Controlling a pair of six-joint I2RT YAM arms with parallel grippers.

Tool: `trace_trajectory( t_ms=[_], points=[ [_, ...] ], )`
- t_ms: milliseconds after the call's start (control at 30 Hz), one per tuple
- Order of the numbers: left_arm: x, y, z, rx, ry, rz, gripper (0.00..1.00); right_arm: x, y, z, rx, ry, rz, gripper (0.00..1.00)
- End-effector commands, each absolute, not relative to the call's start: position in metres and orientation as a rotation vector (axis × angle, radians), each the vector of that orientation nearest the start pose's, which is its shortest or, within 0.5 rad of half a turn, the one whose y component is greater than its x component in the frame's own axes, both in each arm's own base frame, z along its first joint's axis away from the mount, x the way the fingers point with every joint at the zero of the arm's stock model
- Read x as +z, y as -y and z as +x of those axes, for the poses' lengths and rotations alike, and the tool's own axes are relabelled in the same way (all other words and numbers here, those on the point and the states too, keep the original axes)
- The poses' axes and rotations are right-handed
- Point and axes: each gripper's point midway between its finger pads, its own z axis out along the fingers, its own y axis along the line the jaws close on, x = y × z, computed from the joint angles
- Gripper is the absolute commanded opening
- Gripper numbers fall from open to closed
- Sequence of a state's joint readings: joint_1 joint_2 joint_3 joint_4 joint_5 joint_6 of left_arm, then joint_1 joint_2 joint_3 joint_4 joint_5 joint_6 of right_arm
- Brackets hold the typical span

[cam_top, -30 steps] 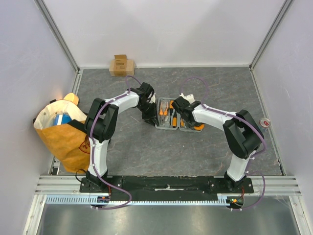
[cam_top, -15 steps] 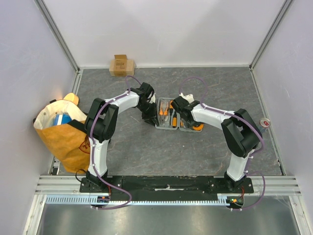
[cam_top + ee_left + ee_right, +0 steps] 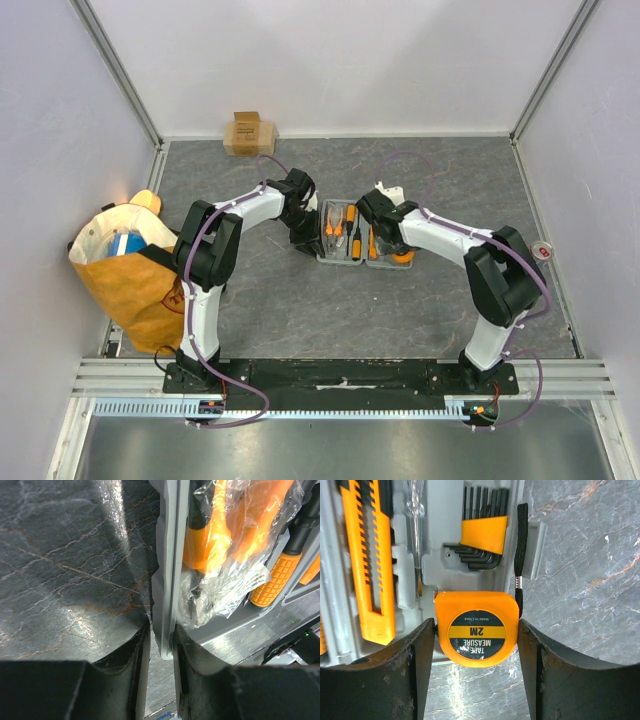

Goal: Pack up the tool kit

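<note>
The flat grey plastic hinged case [image 3: 342, 260] lies open, with the left claw [image 3: 159, 647] clenched on its rim. The right claw [image 3: 476, 622] has just narrowed about the orange rounded tape measure [image 3: 476, 632] at the case's corner. Firm grasp undetermined; stowing looks imminent.

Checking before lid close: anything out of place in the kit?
The tape measure is not seated: it overhangs the case edge between the right end effector's fingers, strap draped along the rim.
</note>
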State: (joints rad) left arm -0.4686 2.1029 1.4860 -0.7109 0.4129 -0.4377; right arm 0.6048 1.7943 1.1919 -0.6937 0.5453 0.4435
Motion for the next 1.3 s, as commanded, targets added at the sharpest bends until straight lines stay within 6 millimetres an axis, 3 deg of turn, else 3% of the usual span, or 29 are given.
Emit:
trace_trajectory(
  t_ms=[0, 167, 333, 500, 900, 1267],
  points=[
    [-0.004, 0.238, 0.309, -0.561, -3.11, 0.102, 0.31, 0.09, -0.145, 0.352, -0.26, -2.475, 0.052, 0.44],
    [-0.003, 0.239, 0.309, -0.564, -3.109, 0.105, 0.31, 0.089, -0.144, 0.357, -0.188, -2.477, 0.084, 0.44],
    [-0.004, 0.239, 0.309, -0.567, -3.113, 0.103, 0.3, 0.082, -0.155, 0.353, -0.091, -2.497, 0.068, 0.44],
    [-0.005, 0.24, 0.308, -0.57, -3.117, 0.105, 0.3, 0.075, -0.171, 0.351, 0.017, -2.519, -0.006, 0.43],
    [-0.006, 0.241, 0.309, -0.579, -3.119, 0.105, 0.3, 0.062, -0.182, 0.333, 0.124, -2.578, -0.15, 0.4],
    [-0.006, 0.24, 0.307, -0.577, -3.122, 0.104, 0.3, 0.069, -0.14, 0.339, -0.085, -2.521, 0.035, 0.38]
  ],
)
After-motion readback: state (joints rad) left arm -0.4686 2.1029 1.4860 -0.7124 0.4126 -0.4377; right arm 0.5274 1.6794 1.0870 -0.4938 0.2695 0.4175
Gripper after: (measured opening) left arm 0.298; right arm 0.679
